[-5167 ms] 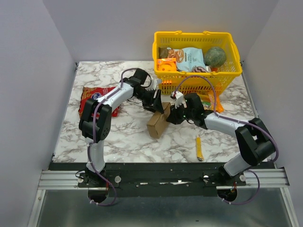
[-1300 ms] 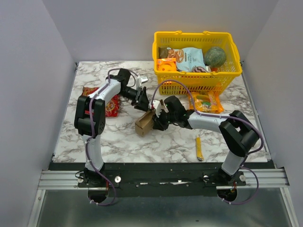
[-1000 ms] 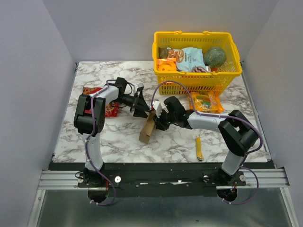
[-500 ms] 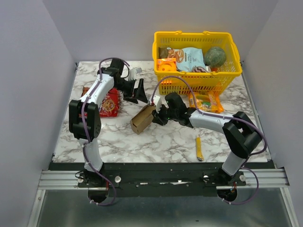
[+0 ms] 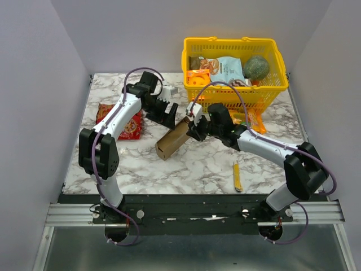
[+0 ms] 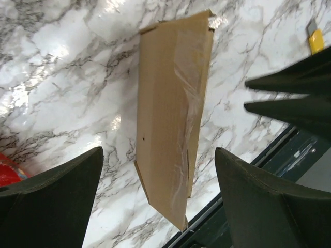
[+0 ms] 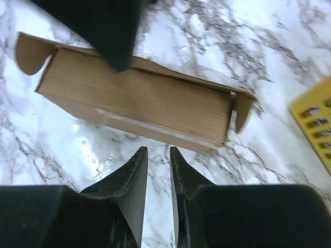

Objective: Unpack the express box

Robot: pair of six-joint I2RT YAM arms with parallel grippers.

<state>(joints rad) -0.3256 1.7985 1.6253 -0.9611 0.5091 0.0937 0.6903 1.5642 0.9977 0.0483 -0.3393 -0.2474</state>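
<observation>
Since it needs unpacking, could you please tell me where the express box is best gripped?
Grip the express box across its long sides at mid-length, from above: it lies flat, its end flaps hang loose, and the open left pincer faces it.

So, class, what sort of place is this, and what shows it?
Probably a robot test cell, not a home: plain grey walls box in a marble-patterned table, a left arm and right arm are bolted to a metal rail, and a yellow basket holds groceries.
</observation>
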